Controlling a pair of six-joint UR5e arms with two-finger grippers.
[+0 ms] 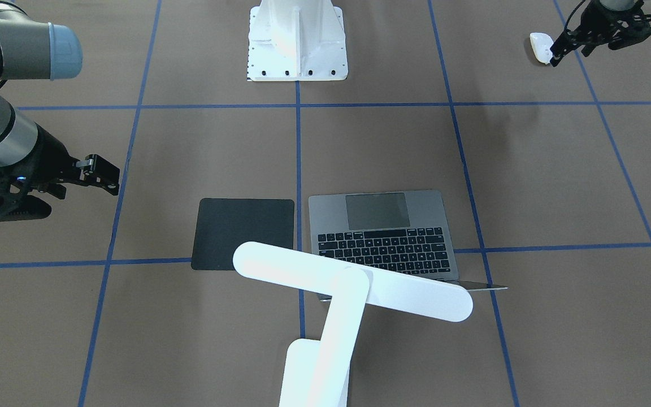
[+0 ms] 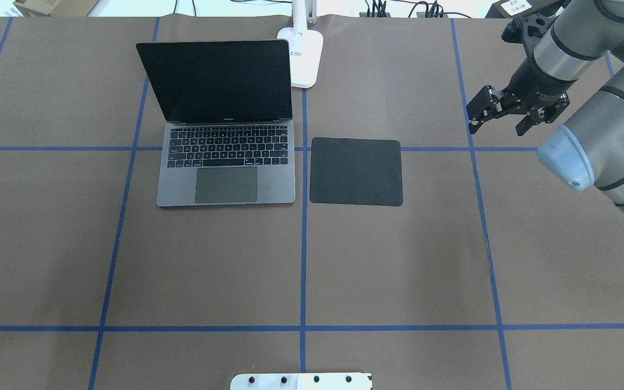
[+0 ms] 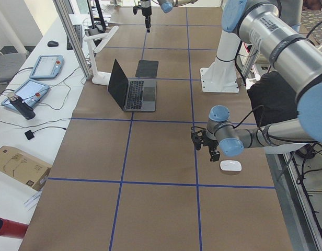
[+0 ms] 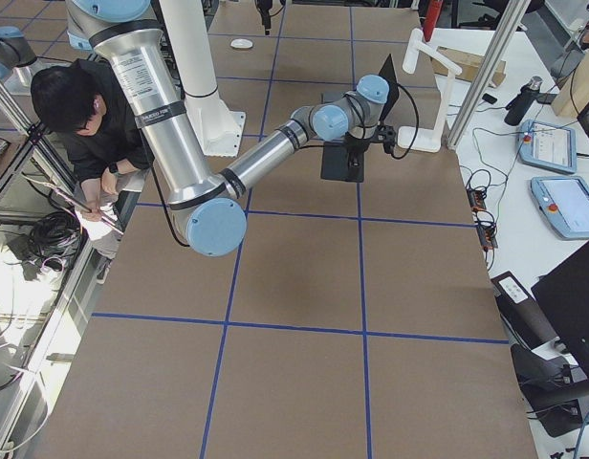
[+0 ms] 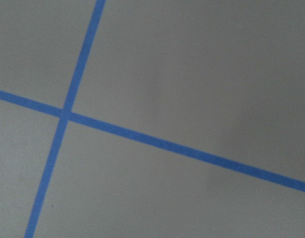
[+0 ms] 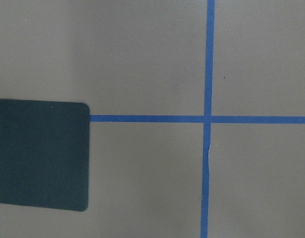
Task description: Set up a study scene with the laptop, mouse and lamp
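The grey laptop stands open on the table, its dark screen up, left of the black mat. The white lamp stands behind the laptop, its bar head over the laptop's rear edge; its base shows in the overhead view. The white mouse lies on the table near the robot's base side, also seen in the exterior left view. My left gripper is open and empty, just beside the mouse. My right gripper is open and empty, above the table right of the mat.
The white robot pedestal stands at the table's middle on the robot's side. Blue tape lines divide the brown table. A person sits beside the table near the right arm's base. The mat's corner shows in the right wrist view.
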